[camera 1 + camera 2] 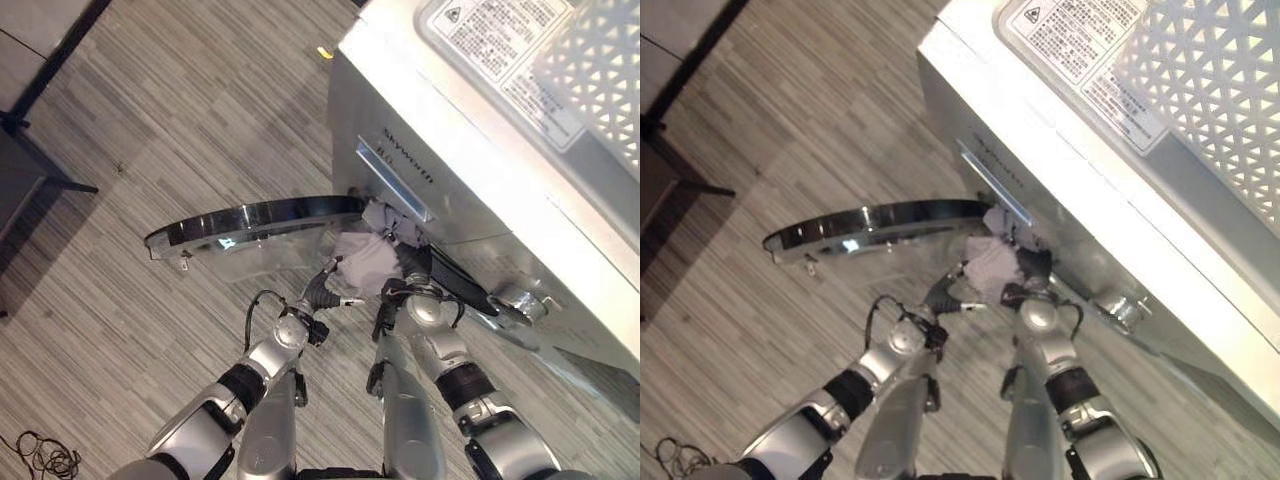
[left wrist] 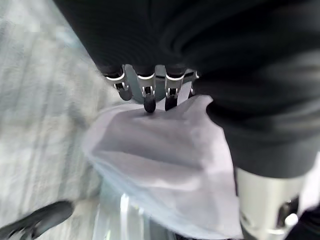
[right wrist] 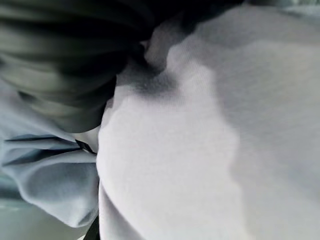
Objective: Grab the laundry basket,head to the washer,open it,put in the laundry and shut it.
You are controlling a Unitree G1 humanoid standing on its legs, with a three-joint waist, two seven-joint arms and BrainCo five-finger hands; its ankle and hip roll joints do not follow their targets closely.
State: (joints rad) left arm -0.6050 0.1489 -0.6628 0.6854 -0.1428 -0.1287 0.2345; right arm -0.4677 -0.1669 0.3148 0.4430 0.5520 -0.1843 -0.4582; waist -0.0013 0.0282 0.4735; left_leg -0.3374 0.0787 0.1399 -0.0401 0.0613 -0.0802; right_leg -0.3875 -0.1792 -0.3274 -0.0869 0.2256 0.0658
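Both hands at the washer's open door, with pale laundry between them.

Centre of the frame: the left hand [image 1: 322, 288] is open just above the pale cloth [image 1: 362, 258] at the mouth of the washer [image 1: 470, 170]. Beside it, the right hand [image 1: 400, 290] is buried in the cloth; its fingers cannot be made out. The round door [image 1: 250, 225] stands swung out toward centre left. A white basket [image 1: 600, 70] sits on the washer, upper right.
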